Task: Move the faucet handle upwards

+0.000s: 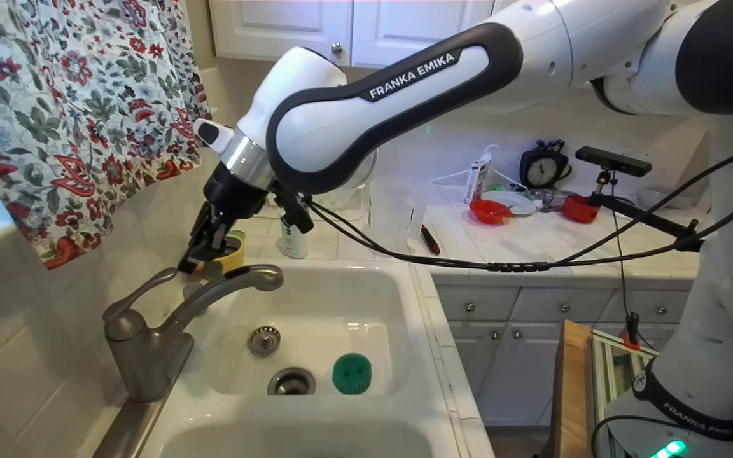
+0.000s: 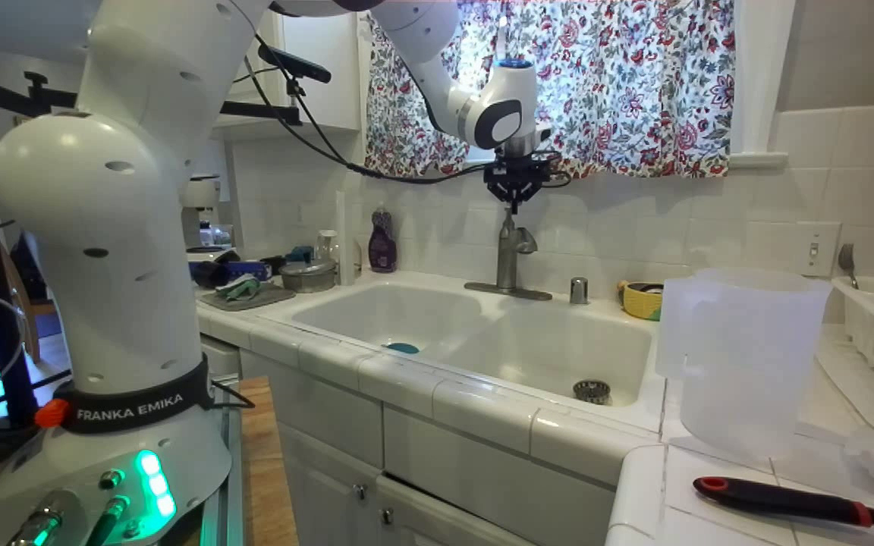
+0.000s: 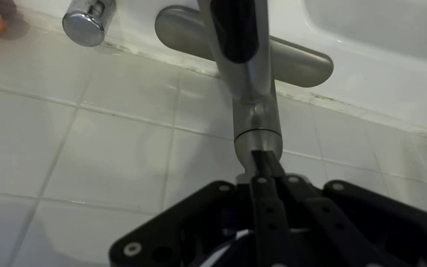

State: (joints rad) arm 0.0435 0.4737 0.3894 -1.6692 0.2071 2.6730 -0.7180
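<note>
The handle (image 1: 144,290) tops the faucet (image 1: 134,350) at the wall-side edge of the tabletop (image 2: 482,409), behind where the sink's (image 1: 315,407) two basins meet. In an exterior view it slants up from the faucet, above the spout (image 1: 230,283), and its free tip sits just beside the pincer (image 1: 186,266), at about the level of the fingertips. Whether they touch, I cannot tell.

The pincer is fully closed: in the wrist view its fingers (image 3: 258,161) lie side by side, tips together, with nothing gripped between them, and they hide part of the handle. In an exterior view it hangs downward directly over the faucet. Along the same edge of the tabletop, a chrome cap (image 3: 87,27) stands near the faucet, with a yellow container (image 2: 642,302) farther along.
</note>
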